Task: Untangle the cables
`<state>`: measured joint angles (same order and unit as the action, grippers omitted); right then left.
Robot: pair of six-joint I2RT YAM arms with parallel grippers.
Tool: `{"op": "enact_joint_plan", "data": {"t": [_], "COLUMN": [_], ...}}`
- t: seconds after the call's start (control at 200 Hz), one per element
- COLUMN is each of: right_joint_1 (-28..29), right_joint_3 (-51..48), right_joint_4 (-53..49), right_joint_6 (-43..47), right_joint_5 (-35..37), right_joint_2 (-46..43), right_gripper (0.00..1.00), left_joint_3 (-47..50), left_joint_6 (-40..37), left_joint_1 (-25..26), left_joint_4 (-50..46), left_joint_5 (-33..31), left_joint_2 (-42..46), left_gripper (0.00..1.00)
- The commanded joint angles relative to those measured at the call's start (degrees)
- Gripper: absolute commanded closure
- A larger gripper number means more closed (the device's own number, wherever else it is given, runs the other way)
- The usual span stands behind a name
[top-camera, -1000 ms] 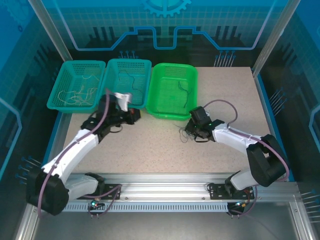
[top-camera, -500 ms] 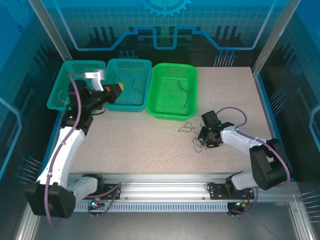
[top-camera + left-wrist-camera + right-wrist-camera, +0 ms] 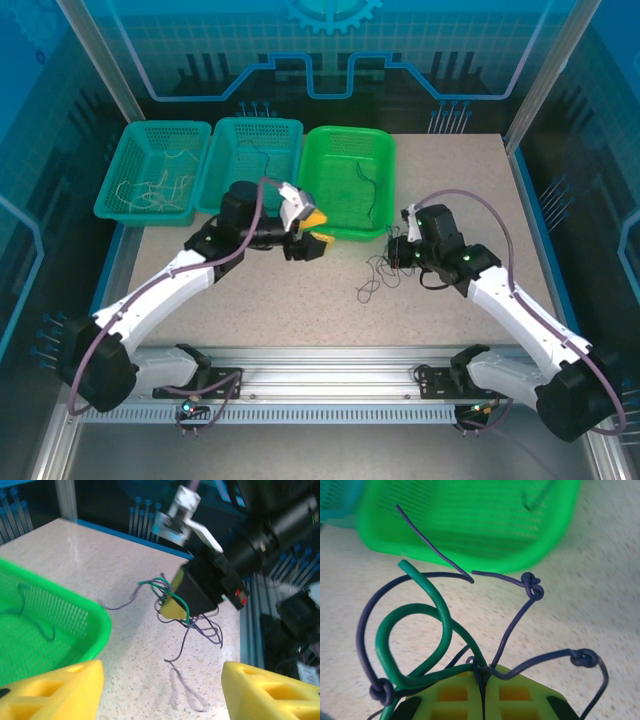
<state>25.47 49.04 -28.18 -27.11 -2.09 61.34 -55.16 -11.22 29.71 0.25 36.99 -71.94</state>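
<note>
Left gripper (image 3: 318, 232) hangs with its jaws spread wide and nothing between them, just off the near left corner of the bright green basket (image 3: 335, 215). From its own wrist camera the two yellow fingertips (image 3: 55, 690) sit far apart at the bottom of the picture. Beyond them you look straight at the right gripper (image 3: 172, 609), with the cables (image 3: 200, 626) trailing from its tip toward the speckled table (image 3: 100, 565).

The right wrist camera gives the close detail. The right gripper (image 3: 484, 700) is pinched tight on the tangle, and a thicker green strand (image 3: 415, 625) loops up among thin dark blue ones that carry small knots.

From overhead, the cables (image 3: 375, 278) hang in the air in front of the bright green basket, from the right gripper (image 3: 393, 255). Two teal baskets (image 3: 150, 170) stand to the left of the green one, one holding pale wires, the other a dark one.
</note>
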Motion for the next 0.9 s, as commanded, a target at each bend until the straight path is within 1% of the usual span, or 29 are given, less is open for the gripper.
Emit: {"op": "enact_joint_plan", "data": {"t": [0.0, 0.025, 0.055, 0.145, 0.22, 0.3, 0.385, 0.43, 0.47, 0.55, 0.655, 0.735, 0.8, 0.845, 0.895], "right_joint_1": [1.1, 1.2, 1.4, 1.8, 2.3, 2.9, 3.2, 3.2, 3.2, 3.0, 2.8, 2.1, -0.1, -3.4, -8.4], "right_joint_3": [4.7, 5.4, 6.2, 7.9, 8.8, 9.5, 9.9, 9.9, 9.8, 9.9, 10.2, 9.6, 8.3, 7.1, 5.1], "right_joint_4": [-3.1, -3.3, -3.7, -3.7, -3.2, -2.9, -2.2, -1.5, -1.2, -1.9, -5.4, -8.5, -11.3, -13.6, -14.7], "right_joint_6": [5.0, 5.0, 4.9, 4.9, 4.8, 4.8, 3.9, 3.3, 2.8, 1.9, 0.2, -2.7, -6.7, -10.4, -13.5], "right_joint_5": [-4.7, -5.0, -5.3, -7.4, -9.7, -11.1, -11.4, -11.5, -11.1, -8.3, 0.6, 8.7, 13.9, 14.6, 11.9], "right_joint_2": [0.1, 0.2, 0.3, 0.5, 0.8, 1.2, 1.4, 1.3, 1.2, 1.2, 1.7, 2.5, 3.7, 4.7, 5.6], "right_gripper": [1.0, 1.0, 1.0, 1.0, 1.0, 1.0, 1.0, 1.0, 1.0, 0.98, 0.93, 0.85, 0.83, 0.83, 0.84], "left_joint_3": [-2.9, -3.0, -3.0, -2.6, -2.7, -2.8, -4.1, -5.0, -6.0, -7.6, -6.6, -5.0, -4.3, -4.0, -3.4], "left_joint_6": [-11.8, -12.4, -12.8, -11.8, -9.6, -7.2, -5.6, -5.1, -4.7, -4.1, -3.7, -3.1, -2.1, -1.4, -0.7], "left_joint_1": [3.5, 4.0, 4.4, 5.6, 6.7, 7.5, 8.2, 8.4, 8.5, 8.5, 8.5, 8.2, 8.1, 8.2, 8.1], "left_joint_4": [-2.7, -2.9, -2.8, -0.2, 4.0, 9.1, 11.5, 11.3, 10.6, 8.5, 8.7, 9.4, 9.0, 8.6, 8.5], "left_joint_5": [4.5, 5.3, 6.0, 7.1, 7.3, 7.3, 8.1, 7.8, 7.7, 7.2, 6.0, 5.4, 5.2, 5.1, 4.8], "left_joint_2": [-3.5, -4.4, -5.5, -8.9, -11.7, -14.3, -17.1, -18.4, -19.3, -20.1, -18.2, -15.7, -13.1, -11.0, -8.7], "left_gripper": [0.26, 0.22, 0.21, 0.19, 0.17, 0.18, 0.24, 0.3, 0.4, 0.65, 1.0, 1.0, 1.0, 1.0, 1.0]}}
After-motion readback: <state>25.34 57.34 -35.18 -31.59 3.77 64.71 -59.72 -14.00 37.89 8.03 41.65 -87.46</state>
